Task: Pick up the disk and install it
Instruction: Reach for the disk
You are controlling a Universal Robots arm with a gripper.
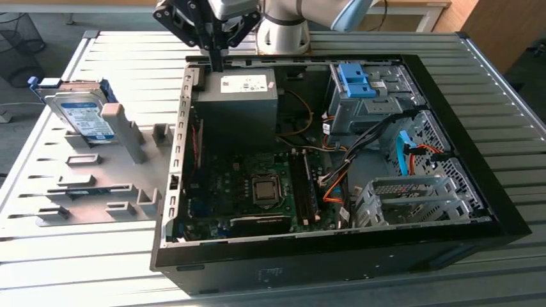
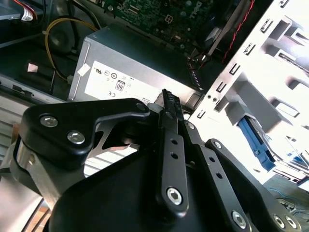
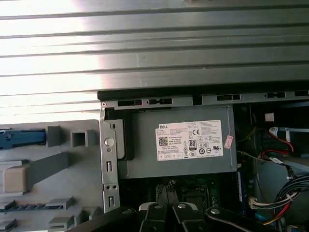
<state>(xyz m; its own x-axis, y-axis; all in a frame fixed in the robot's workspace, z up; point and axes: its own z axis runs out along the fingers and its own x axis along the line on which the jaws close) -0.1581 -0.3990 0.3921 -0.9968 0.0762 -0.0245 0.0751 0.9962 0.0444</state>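
The disk, a silver drive with a white-and-blue label and blue side rails, stands tilted on edge in the grey fixture on the exterior view's left. My gripper hangs over the back edge of the open computer case, just above the grey power supply box, well to the right of the disk. Its two fingers are pressed together with nothing between them, as the second wrist view shows at the gripper.
The power supply with its white sticker lies below my wrist. A bare blue bracket sits in the upper drive bay. A metal drive cage, the motherboard and loose cables fill the case. The table is ribbed metal.
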